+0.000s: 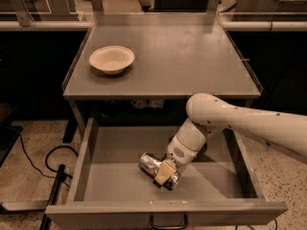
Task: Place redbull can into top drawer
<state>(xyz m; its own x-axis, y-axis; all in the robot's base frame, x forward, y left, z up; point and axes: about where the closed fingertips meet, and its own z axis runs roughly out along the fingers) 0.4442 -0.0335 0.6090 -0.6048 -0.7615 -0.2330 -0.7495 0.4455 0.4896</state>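
Tabletop (192,56) bowl (112,59); gripper (165,172), can (151,164) in drawer (87,152)

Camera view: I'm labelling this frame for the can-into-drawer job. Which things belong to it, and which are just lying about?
Job in hand:
redbull can, lying in the open top drawer
end effector, at the can inside the drawer

Just lying about:
cream bowl, on the tabletop

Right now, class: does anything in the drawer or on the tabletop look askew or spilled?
Only the redbull can: it lies on its side, angled across the open top drawer, with the hand on it. Nothing looks spilled.
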